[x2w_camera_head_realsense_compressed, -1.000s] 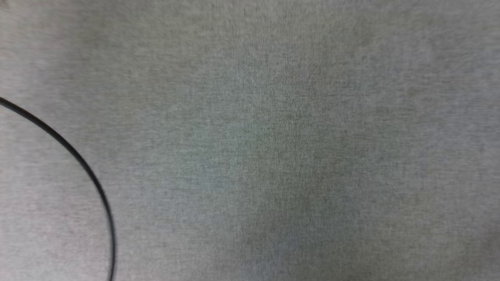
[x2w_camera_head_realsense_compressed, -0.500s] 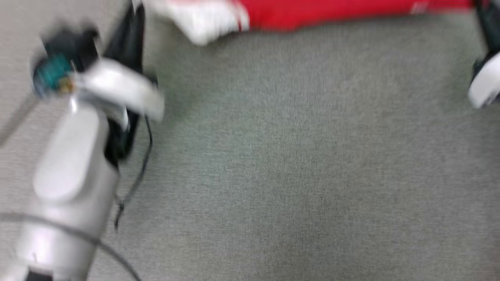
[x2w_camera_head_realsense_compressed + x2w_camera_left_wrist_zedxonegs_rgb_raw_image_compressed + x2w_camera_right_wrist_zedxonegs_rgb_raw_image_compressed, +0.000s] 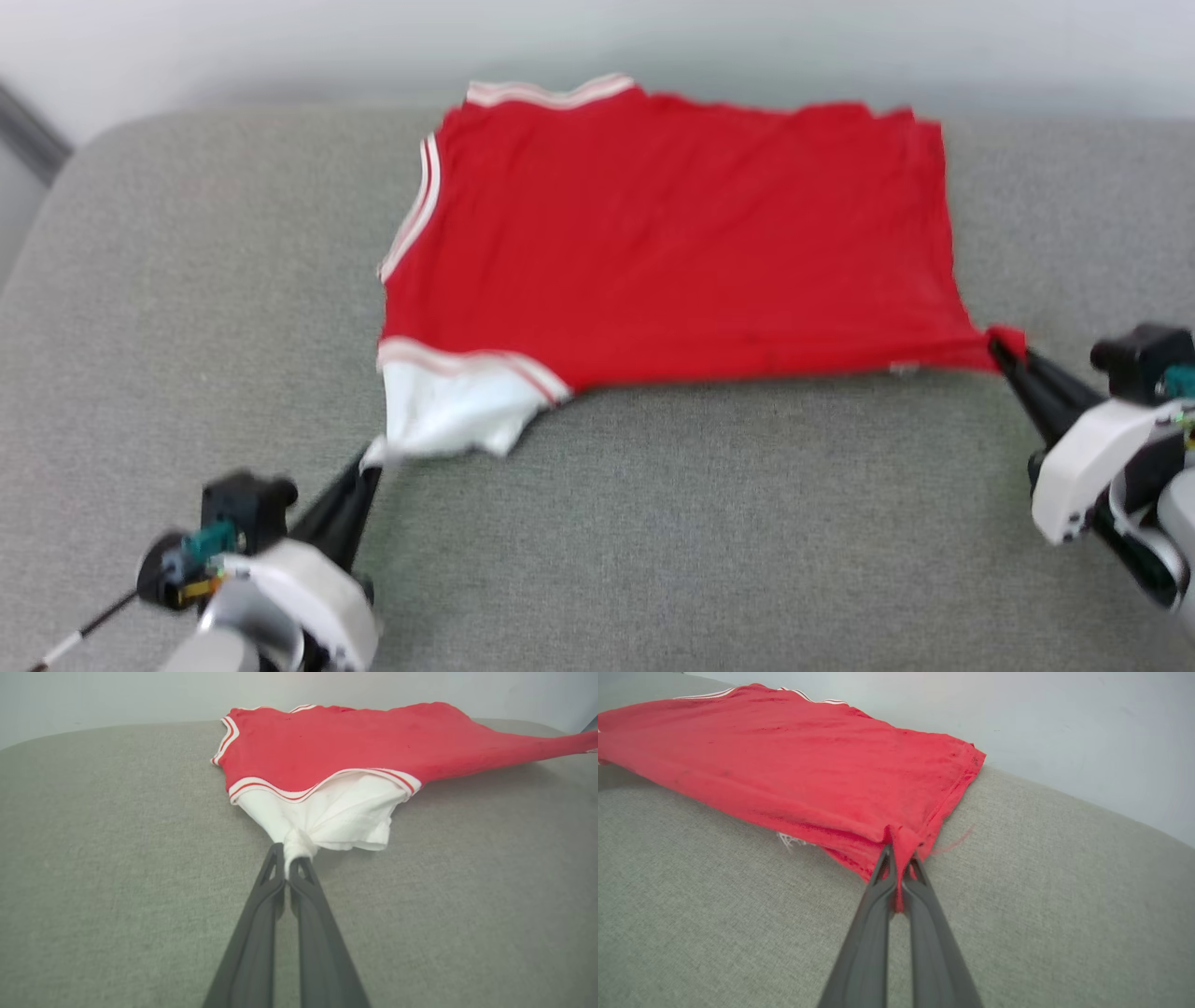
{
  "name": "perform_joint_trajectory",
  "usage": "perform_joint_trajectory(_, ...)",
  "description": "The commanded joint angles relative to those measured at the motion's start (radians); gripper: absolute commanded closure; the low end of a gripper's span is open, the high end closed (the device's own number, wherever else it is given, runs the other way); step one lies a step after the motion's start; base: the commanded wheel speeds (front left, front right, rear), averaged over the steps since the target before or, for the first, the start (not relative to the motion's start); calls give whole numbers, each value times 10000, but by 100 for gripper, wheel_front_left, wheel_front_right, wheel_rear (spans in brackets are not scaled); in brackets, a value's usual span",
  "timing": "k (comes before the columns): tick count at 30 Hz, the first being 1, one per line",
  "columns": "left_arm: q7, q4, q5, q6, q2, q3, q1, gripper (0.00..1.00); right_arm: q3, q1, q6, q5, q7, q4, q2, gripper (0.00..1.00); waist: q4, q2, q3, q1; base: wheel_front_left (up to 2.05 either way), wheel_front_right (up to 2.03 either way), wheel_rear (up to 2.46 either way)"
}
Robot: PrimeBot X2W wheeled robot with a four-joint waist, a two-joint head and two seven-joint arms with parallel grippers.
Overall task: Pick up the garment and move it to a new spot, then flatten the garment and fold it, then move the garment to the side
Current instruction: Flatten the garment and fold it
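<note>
The garment lies spread on a grey cushioned surface, plain red face up, with striped trim along its left side. My left gripper is shut on the tip of the white sleeve at the near left corner. In the left wrist view the sleeve bunches into the closed left gripper. My right gripper is shut on the red hem corner at the near right. The right wrist view shows that corner pinched in the right gripper, and the garment stretches away. No lettering shows.
The grey surface reaches to a pale wall behind the garment. Its rounded far-left corner drops off beside a darker strip. A thin cable runs from my left wrist at the lower left.
The head camera has swung up from bare grey fabric and a cable to the whole garment and both grippers. Both arms have really moved too; real movement of the garment cannot be told apart from this.
</note>
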Motion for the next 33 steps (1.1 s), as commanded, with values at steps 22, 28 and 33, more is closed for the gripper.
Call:
perform_joint_trajectory(22, 1709, -3357, -1958, 135, 1430, -144, 4954, 100, -333, 4509, -9, 1799, 1683, -2909, -1395, 100, -302, 0, -1691, 4, 0, 0, 0)
perform_joint_trajectory(28, 1314, -3771, -1743, 168, 1539, 161, 4389, 100, -1218, 4734, -9, 1832, 2055, -3878, -1495, 100, -402, 0, -1356, 4, 0, 0, 0)
perform_joint_trajectory(33, 1065, -4251, -1611, 112, 1506, 474, 3460, 100, -1951, 4511, -9, 1655, 2409, -4554, -1472, 100, -419, 0, -801, 4, 0, 0, 0)
